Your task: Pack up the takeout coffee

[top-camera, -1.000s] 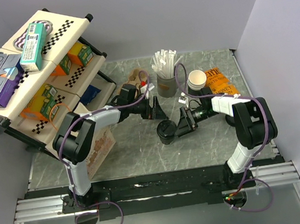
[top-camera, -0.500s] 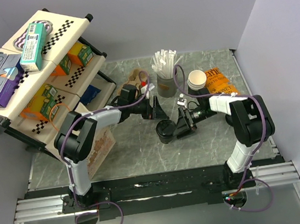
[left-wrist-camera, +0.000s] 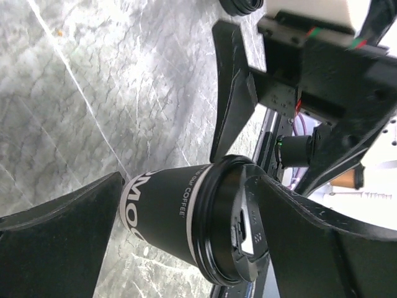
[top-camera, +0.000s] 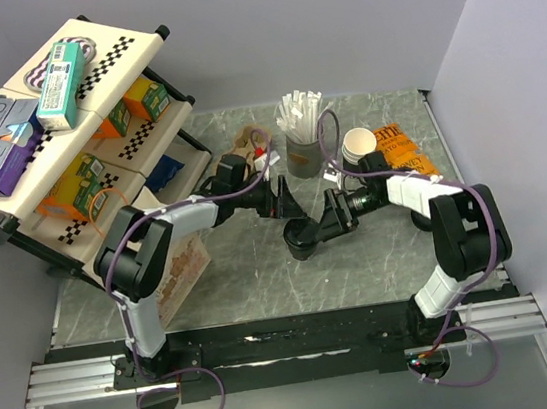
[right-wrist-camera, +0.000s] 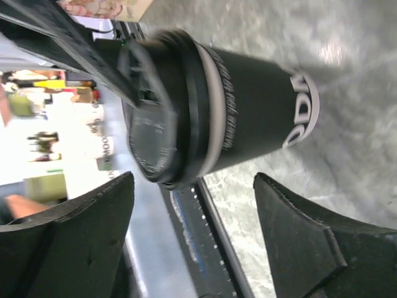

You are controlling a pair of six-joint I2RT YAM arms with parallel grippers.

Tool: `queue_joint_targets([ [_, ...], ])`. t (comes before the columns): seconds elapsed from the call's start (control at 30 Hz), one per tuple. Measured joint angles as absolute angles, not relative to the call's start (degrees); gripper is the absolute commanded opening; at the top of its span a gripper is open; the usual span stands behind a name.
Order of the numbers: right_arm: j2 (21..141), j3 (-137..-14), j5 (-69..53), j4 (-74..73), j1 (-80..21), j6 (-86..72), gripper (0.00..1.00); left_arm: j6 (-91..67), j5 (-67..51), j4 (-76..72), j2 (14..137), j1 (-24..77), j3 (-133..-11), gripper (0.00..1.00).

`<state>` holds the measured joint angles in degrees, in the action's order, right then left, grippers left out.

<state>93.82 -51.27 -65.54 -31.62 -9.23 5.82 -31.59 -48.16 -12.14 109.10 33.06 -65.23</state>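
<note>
**Coffee cup stands between two released hands**

Top view: the takeout coffee [top-camera: 303, 238] stands upright mid-table. The left hand [top-camera: 289, 205] is just beyond it and the right hand [top-camera: 329, 220] just beside it, both released and holding nothing. The marbled grey table [top-camera: 263, 276] looks smooth. A straw holder [top-camera: 302, 150] and white cups [top-camera: 359, 145] stand near, so room is modest.

Left wrist: paper wall and press-on lid [left-wrist-camera: 245, 236] (likely to pop under a squeeze). I judge it light and crushable.

Right wrist: the cup shows between spread fingers [right-wrist-camera: 68, 236]. Take the body below the lid rim, gently.
</note>
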Motion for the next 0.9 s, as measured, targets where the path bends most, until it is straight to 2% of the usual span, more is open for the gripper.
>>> queue_joint_targets([
  [0.3, 91.4, -52.2, -66.0, -29.6, -8.8, 7.3, 0.87, -28.9, -48.8, -8.6, 106.3, 31.7, -66.0, 0.99],
  [0.47, 91.5, -53.0, -65.2, -28.4, -7.4, 5.7, 0.84, -28.0, -48.8, -5.4, 103.1, 30.4, -65.9, 0.99],
  [0.63, 94.1, -54.7, -65.7, -25.8, -6.5, 3.8, 0.82, -26.4, -53.1, -3.5, 99.4, 28.9, -63.2, 0.96],
  [0.9, 98.7, -55.6, -67.2, -23.1, -6.5, 1.5, 0.80, -24.5, -56.5, -1.8, 101.1, 28.8, -60.8, 0.95],
])
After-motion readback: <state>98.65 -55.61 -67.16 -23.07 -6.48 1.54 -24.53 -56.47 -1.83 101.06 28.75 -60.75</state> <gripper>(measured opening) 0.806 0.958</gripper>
